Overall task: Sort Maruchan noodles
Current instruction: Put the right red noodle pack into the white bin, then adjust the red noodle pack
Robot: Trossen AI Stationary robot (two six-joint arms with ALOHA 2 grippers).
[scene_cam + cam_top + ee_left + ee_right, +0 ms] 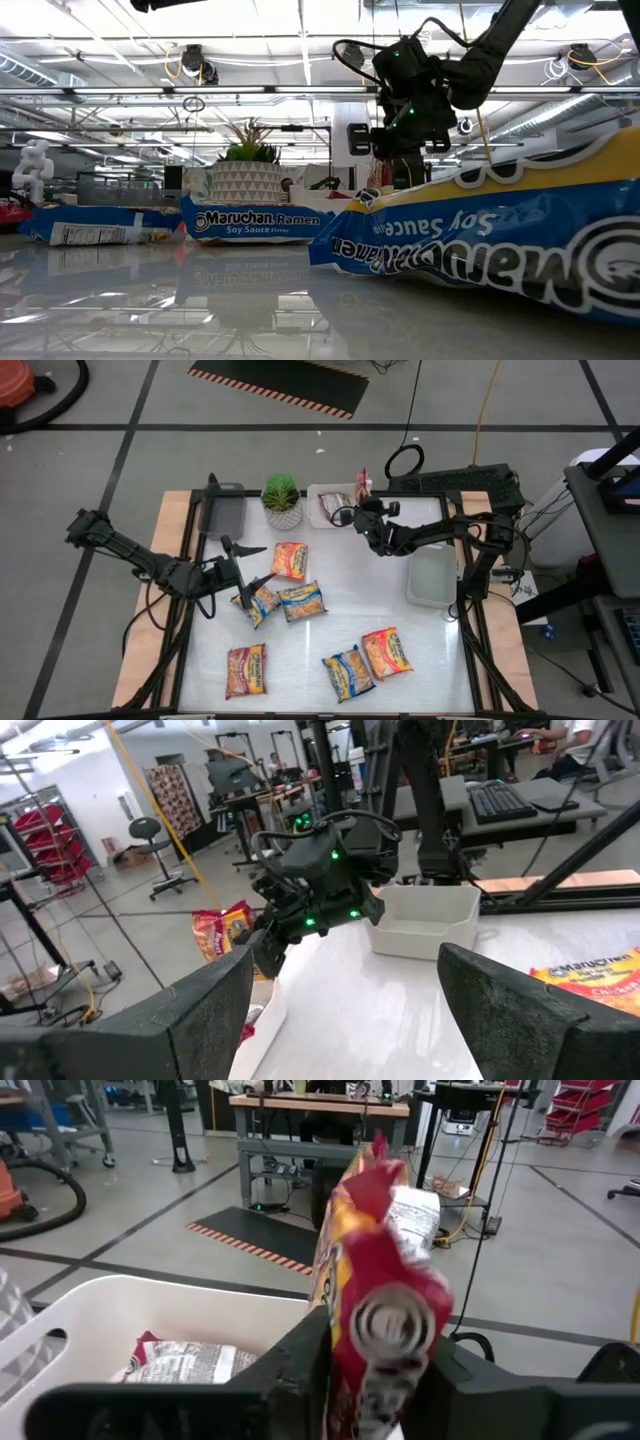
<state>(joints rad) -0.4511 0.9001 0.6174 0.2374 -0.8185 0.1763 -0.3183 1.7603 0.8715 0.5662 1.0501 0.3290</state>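
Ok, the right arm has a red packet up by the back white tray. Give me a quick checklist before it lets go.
1. Red packet gripped: ok, it stands upright between the right gripper's fingers.
2. Packet fully over the white tray: cannot tell, it seems to be at the tray's edge.
3. Room in the tray: ok, one packet lies in it and part of the floor is bare.
4. Left gripper out of the way: ok, it is open and well apart, above the loose packets.
5. Plant clear: ok, it stands on the tray's other side.
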